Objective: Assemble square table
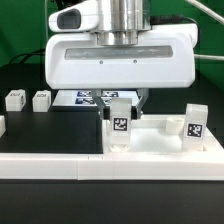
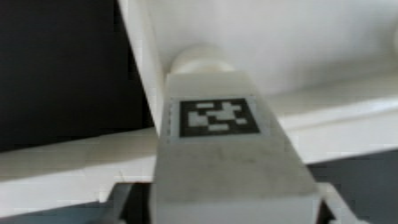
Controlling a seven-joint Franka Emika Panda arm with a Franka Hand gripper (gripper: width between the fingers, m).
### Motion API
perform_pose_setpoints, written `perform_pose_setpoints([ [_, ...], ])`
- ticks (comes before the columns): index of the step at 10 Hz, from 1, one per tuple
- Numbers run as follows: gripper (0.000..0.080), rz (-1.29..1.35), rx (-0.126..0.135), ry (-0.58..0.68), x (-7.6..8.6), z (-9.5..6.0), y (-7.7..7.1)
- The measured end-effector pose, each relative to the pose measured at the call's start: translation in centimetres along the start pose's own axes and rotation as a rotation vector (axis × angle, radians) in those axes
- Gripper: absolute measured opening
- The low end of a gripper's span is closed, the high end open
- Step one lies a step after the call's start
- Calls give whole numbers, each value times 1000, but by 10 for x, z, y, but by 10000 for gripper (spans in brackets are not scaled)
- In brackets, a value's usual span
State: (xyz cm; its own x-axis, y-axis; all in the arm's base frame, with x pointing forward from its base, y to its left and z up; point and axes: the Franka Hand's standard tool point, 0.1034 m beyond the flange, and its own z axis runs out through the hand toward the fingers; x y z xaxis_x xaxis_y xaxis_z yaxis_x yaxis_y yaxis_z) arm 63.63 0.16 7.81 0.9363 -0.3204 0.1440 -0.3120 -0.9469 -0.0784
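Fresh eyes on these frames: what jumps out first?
The big white gripper fills the middle of the exterior view. Its fingers flank, and seem clamped on, an upright tagged leg block at the exterior view's left end of the white table top. A second leg block stands at that view's right, and two loose leg blocks sit on the black surface at its left.

The black table [image 1: 45, 132] carries a white square top [image 1: 160, 138] toward the exterior view's right, with a long white rail [image 1: 50, 168] along its near edge. Farther back on the left sit a small tagged leg block [image 1: 15, 99] and another leg block [image 1: 41, 99], near the marker board [image 1: 88, 98].
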Motion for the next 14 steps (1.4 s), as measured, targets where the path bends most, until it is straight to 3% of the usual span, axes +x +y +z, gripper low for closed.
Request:
perform_pose_setpoints([
  [3, 291, 432, -33, 53, -4, -1, 6],
  [6, 292, 828, -38, 106, -10, -2, 10],
  [8, 293, 1041, -11, 42, -9, -2, 19],
  [11, 293, 1088, -7, 34, -11, -1, 19],
  [12, 476, 1066, -8, 33, -11, 0, 19],
  [13, 590, 1060, -8, 34, -11, 0, 18],
  [14, 590, 851, 1, 64, -11, 1, 14],
])
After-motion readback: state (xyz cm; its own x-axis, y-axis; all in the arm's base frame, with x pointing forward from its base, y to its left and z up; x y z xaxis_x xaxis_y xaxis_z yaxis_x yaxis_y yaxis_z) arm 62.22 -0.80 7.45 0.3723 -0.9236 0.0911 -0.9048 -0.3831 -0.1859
